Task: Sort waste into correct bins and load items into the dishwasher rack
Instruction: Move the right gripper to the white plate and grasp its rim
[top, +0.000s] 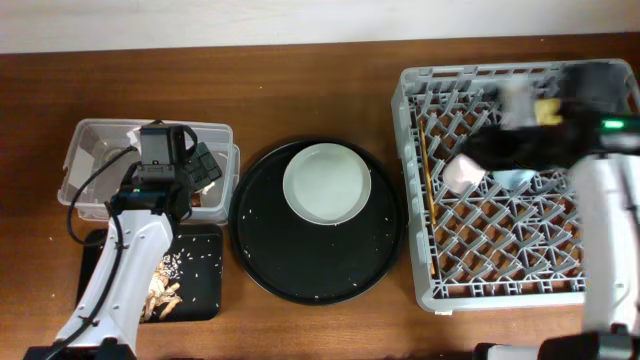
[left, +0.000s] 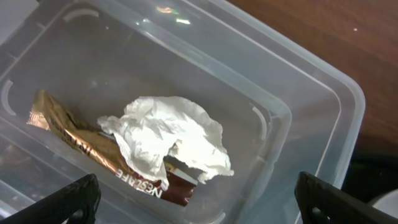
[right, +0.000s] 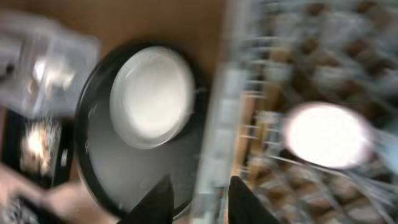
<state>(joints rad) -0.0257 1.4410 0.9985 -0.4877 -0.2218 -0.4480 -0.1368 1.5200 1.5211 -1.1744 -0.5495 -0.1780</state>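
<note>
The crumpled white napkin (left: 165, 140) lay inside the clear box (left: 298, 93), on top of the brown coffee wrapper (left: 74, 140). The wrapper stuck out to the left and below the napkin, and its white letters showed. In the overhead view, the clear box sat at the upper left of the frame. The left gripper (left: 202, 205) hung over the box. Its 2 fingers (left: 74, 199) were spread wide apart and held nothing.

Just below the box was the shallow black tray (top: 200, 290). Brown food scraps (top: 165, 290) and rice grains lay in it.

In the middle of the overhead view sat the round black tray (top: 320, 260). The pale plate (top: 327, 183) rested on its upper part.

The big grey rack (top: 500, 260) filled the right side. The wooden chopsticks (top: 428, 190) lay in it near its left wall. A pale pinkish cup (top: 463, 172) sat in the rack too, but it was blurred. A bit of yellow, maybe the yellow bowl (top: 548, 112), showed near the upper right.

The right gripper (right: 200, 186) was over the rack's left edge and very blurred. Its 2 fingers looked apart with nothing between them.
</note>
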